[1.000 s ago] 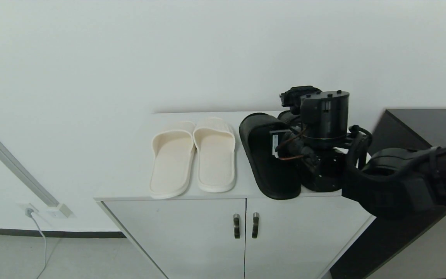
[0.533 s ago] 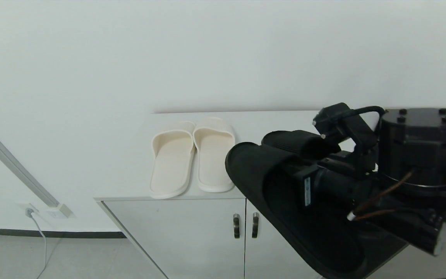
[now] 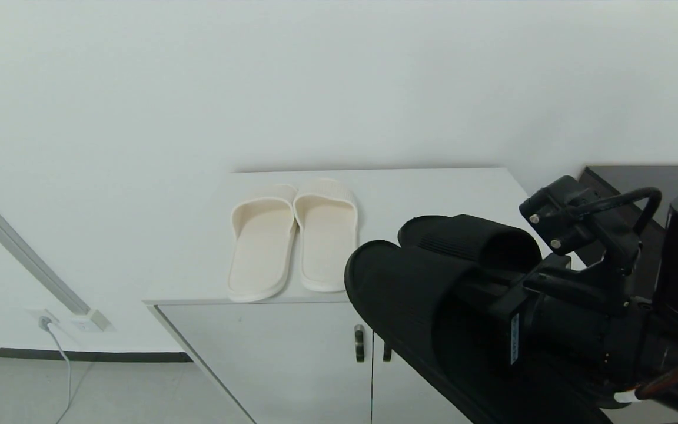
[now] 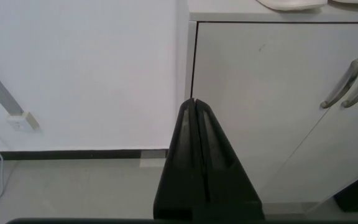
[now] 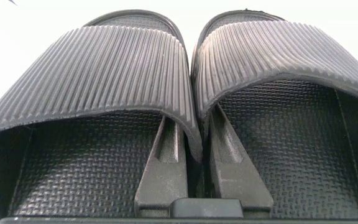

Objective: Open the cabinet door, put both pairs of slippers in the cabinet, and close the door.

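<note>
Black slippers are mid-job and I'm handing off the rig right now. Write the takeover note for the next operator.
Right gripper: shut on the black slippers, one jaw inside each, pinching their inner walls together. The pair is held in the air in front of the cabinet.
Left gripper: shut, empty, low near the left door.
White slippers: side by side on the cabinet top.
Done: black pair grasped.
Left: both doors are shut. Open one, put both pairs in, then close it.
</note>
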